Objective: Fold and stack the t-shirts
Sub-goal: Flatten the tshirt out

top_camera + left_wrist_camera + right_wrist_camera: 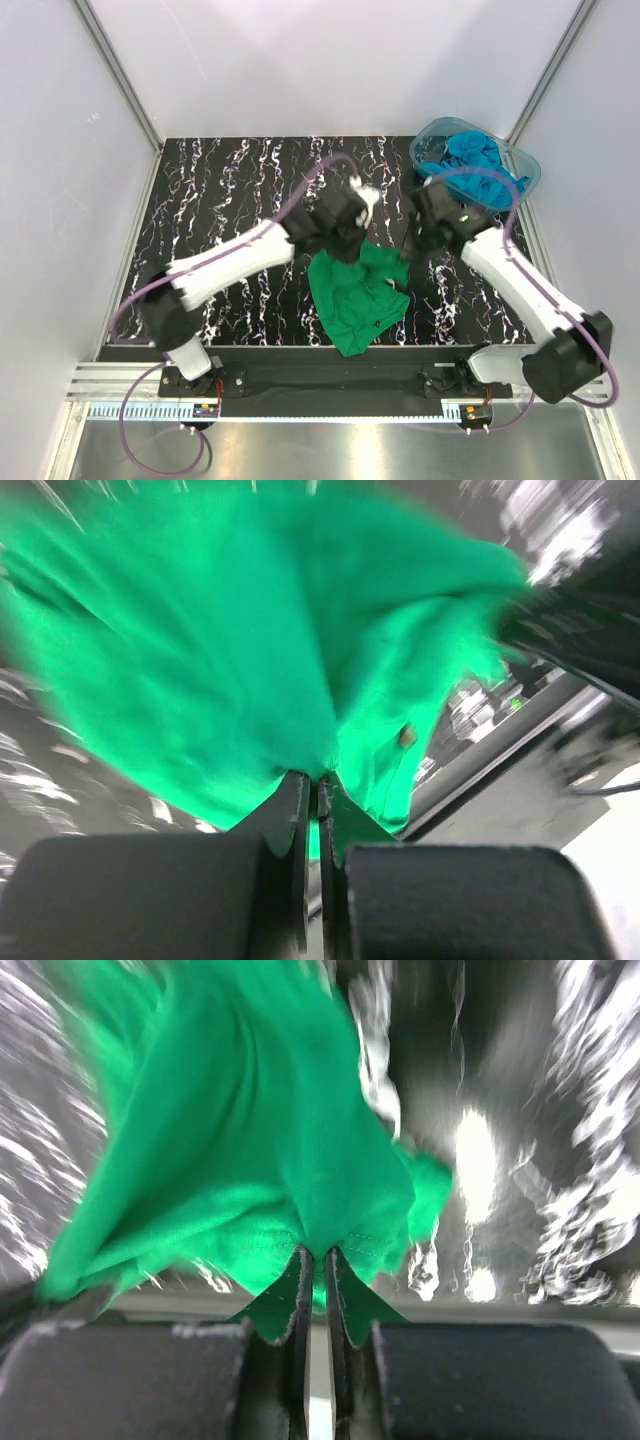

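The green t-shirt (355, 295) lies crumpled on the table (220, 190), down-left of the tub (428, 132) & well apart from it. Its upper edge is lifted and the rest is bunched in folds, w/ a pointed tail at the end farthest from the tub. Left gripper (318, 780) is clamped tight on a fold of the green cloth: its wrist view shows fabric pinched right btwn the two fingertips and fanning out from there, tho the pic is blurred. Right gripper (317, 1252) is likewise closed on the shirt, w/ a stitched hem caught btwn its tips and the cloth spreading off to the upper left of that view. Seen from above, both grippers sit at the shirt's top edge, the side facing the tub. The right one is nearer, just below-left of the tub, and the left one is further out to the left. The turquoise t-shirts (470, 158) are heaped inside the tub, unfolded — can't tell how many. The tub itself sits at the table's far right corner. Left arm (230, 262) reaches in from well left of the tub, and the right arm (520, 280) comes up from below it. Purple cables (300, 195) loop over both.
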`<state>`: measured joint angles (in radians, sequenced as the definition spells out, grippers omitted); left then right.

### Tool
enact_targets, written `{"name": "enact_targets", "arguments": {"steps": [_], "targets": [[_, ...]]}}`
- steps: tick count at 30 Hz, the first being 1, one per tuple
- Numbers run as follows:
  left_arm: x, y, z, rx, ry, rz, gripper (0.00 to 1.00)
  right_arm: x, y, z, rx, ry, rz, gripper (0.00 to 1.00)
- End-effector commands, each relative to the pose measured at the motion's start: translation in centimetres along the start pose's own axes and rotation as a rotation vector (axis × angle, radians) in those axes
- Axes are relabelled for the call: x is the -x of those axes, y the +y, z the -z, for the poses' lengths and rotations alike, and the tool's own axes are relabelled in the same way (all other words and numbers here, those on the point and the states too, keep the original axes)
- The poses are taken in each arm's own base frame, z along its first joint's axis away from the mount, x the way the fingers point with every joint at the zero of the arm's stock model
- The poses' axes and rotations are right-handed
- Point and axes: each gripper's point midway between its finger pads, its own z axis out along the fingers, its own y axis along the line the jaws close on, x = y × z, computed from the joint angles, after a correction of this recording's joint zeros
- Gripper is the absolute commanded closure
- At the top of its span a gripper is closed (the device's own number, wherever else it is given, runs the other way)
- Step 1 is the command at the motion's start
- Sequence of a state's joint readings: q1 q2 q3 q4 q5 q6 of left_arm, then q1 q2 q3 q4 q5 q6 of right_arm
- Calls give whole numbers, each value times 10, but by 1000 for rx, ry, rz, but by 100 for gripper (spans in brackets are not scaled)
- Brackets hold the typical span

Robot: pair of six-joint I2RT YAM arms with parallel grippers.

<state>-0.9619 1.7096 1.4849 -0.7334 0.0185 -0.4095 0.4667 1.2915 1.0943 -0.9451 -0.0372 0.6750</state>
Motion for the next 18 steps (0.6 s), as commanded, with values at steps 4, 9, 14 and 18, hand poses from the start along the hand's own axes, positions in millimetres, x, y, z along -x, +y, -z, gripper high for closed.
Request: {"name": "enact_targets", "arguments": {"steps": [4,9,14,18], "targets": [[152,-16,281,-6,-806,-132,100,139,19,241,24,-783,62,100],[150,-12,398,-82,-1091,-73,100,155,16,378,178,-1197,45,100],[138,-17,426,-136,-1119,-97,100,155,17,415,220,-1278,52,100],[139,-46,482,-346,-1219,-77,100,136,6,473,343,-1418,12,100]]}}
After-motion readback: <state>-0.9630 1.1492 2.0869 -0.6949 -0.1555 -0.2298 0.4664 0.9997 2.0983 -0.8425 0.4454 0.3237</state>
